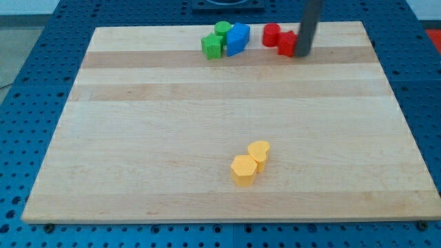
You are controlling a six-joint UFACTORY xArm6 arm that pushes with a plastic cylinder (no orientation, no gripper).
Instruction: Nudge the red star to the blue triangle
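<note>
My tip (302, 53) touching red star (286, 43) on its right, blue triangle (238, 38) further left, no jaws on rig.

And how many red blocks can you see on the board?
2. One red block sits near the view's top, right of the blue block. The other red block touches it on its right, partly hidden behind my rod, with my tip beside it.

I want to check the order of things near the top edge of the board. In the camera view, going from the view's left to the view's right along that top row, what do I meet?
Green blocks → blue block → red block → second red block → my tip, touching that second red block on its right side. The two yellow blocks lie lower on the board, outside this row.
</note>
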